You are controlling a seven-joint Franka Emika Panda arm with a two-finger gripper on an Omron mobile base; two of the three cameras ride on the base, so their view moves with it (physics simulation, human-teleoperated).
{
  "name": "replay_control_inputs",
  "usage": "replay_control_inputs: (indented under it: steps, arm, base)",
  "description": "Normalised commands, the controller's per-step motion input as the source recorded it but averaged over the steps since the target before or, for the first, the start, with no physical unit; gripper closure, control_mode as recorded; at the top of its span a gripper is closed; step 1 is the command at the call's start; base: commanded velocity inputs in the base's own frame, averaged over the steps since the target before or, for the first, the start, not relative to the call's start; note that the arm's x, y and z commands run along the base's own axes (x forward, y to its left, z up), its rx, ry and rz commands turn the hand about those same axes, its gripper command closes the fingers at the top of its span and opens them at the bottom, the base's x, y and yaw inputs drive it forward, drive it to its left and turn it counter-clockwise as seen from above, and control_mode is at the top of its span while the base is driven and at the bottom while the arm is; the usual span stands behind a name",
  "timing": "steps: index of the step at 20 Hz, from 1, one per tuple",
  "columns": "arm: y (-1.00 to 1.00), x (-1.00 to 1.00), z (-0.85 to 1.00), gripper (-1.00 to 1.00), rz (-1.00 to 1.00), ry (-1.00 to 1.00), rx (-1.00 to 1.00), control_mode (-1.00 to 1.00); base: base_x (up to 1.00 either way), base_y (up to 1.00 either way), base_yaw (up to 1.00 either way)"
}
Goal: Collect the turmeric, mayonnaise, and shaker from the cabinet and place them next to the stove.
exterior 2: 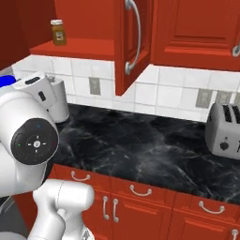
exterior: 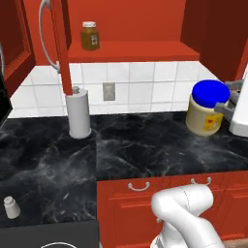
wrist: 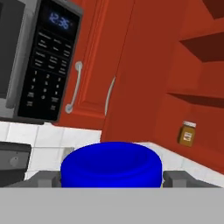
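Observation:
The mayonnaise (exterior: 206, 110), a cream jar with a blue lid, hangs over the right part of the black counter (exterior: 145, 145). My gripper (exterior: 224, 97) is shut on it from the right. In the hand view the blue lid (wrist: 111, 164) sits between my grey fingers (wrist: 179, 177). The turmeric (exterior: 90, 36) stands alone on the red shelf of the open cabinet (exterior: 135, 51); the jar also shows as the turmeric (exterior 2: 58, 32) and the turmeric (wrist: 187, 134). The small pale shaker (exterior: 11, 207) stands on the counter at the lower left, beside the stove (exterior: 48, 235).
A white paper-towel roll (exterior: 78, 115) stands on the counter below the open cabinet door (exterior: 58, 43). A black microwave (wrist: 39, 57) hangs at the left. A toaster (exterior 2: 225, 129) sits far right on the counter. Red drawers (exterior: 145, 193) run below the counter's edge.

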Motion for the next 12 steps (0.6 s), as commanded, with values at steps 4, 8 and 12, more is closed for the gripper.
replay_control_inputs:
  steps: [4,8,12]
  arm:
    - [0.0,0.0,0.0,1.0,0.0,0.0,0.0,1.0]
    - [0.0,0.0,0.0,1.0,0.0,0.0,0.0,1.0]
    - [0.0,0.0,0.0,1.0,0.0,0.0,0.0,1.0]
  base:
    - [-0.38,-0.2,0.36]
    - [-0.58,-0.1,0.37]
    - [-0.63,-0.1,0.38]
